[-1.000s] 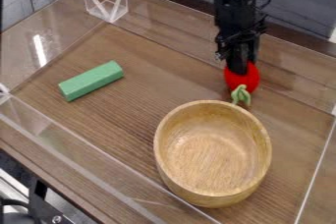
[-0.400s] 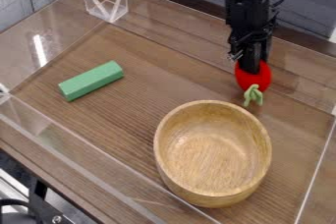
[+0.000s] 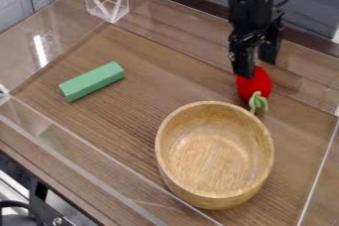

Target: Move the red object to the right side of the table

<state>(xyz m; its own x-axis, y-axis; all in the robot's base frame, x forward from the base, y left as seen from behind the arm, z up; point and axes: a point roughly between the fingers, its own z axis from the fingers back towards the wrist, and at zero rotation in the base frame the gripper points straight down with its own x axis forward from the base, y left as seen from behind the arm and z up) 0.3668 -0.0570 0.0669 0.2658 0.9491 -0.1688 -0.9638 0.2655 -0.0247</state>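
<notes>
Starting at the near edge, you will find the clear wall [image 3: 79, 185] that borders the table [image 3: 146, 96] on all sides, most likely there to keep loose items from rolling off. Just behind the wall stands the wooden bowl [image 3: 215, 154], empty and upright, occupying the near right portion of the surface. To the left, well apart from the bowl, lies the green block [image 3: 91, 81]; neither item is part of this job, so leave both alone.

Beyond the bowl's far rim, look for the red object [image 3: 256, 79]. It rests on the table toward the right side, well short of the right wall, with its green leafy end [image 3: 259, 102] pointing toward the bowl.

Directly above it, the gripper [image 3: 256, 59] points straight down. Its jaws appear spread apart, standing on either side of the red object's top and no longer pressing it, so treat the fruit as released and supported by the table alone. At this size you cannot confirm whether a fingertip brushes it.

Judge the placement as essentially complete; a straight vertical retreat would avoid nudging the fruit.
</notes>
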